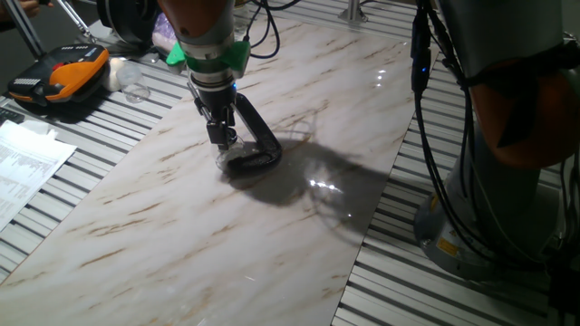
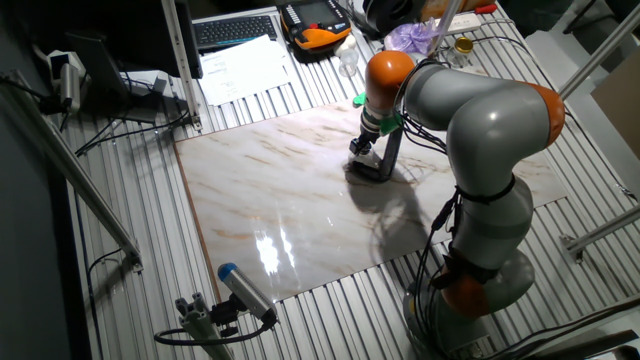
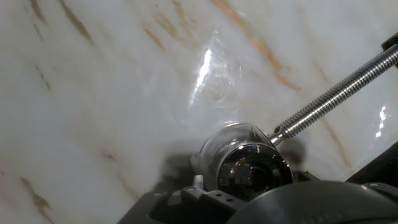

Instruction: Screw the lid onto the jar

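Note:
The small clear glass jar (image 3: 211,149) stands on the marble slab, with the screw (image 3: 336,93) of the black C-clamp (image 1: 258,140) pressing against its side. The shiny silvery lid (image 3: 252,171) sits on the jar's mouth. My gripper (image 1: 220,138) points straight down onto the jar (image 1: 225,158), its fingers close together around the lid. In the hand view the lid lies right at the dark gripper parts along the bottom edge. In the other fixed view the gripper (image 2: 364,148) is beside the clamp (image 2: 386,160), and the jar can just be made out.
The marble slab (image 1: 181,217) lies on a ribbed metal table. At the back left are an orange and black case (image 1: 59,77), papers (image 1: 23,163) and another clear glass vessel (image 1: 136,91). The arm's base (image 2: 470,290) stands at the slab's near edge.

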Controlling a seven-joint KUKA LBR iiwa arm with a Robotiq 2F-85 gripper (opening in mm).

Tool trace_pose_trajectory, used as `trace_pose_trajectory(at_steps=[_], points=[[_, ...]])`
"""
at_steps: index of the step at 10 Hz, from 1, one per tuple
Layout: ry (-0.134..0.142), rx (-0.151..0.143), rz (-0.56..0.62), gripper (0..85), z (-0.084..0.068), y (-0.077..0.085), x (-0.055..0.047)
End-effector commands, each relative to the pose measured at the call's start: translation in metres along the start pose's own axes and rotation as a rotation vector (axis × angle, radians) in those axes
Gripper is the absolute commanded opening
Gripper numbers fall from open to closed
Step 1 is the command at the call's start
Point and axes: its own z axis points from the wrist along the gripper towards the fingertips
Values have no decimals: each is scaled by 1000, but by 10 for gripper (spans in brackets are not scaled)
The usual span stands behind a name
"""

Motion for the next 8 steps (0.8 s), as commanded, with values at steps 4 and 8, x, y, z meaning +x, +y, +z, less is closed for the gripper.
trace_pose_trajectory(at_steps=[4, 8], points=[[0, 0, -1, 680, 0, -3, -1], [0, -1, -1, 510, 0, -3, -1]])
